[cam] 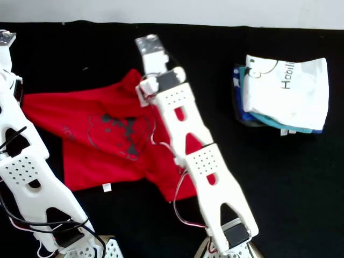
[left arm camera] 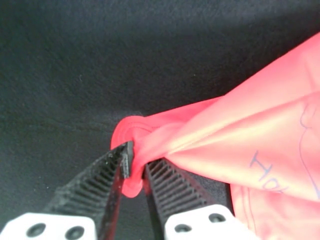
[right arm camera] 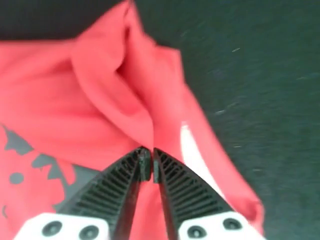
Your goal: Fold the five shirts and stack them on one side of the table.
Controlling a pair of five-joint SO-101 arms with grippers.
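black and cloth-covered, the bench (cam: 279,183) carries a red shirt (cam: 107,145), spread out but rumpled, with a dark grey print on its front. the left claw (left arm camera: 135,161) is clamped on a bunched corner of the fabric, which fans away from its tips. the right claw (right arm camera: 148,162) pinches a raised fold of the same shirt. a folded stack (cam: 285,97) lies well apart from both claws.
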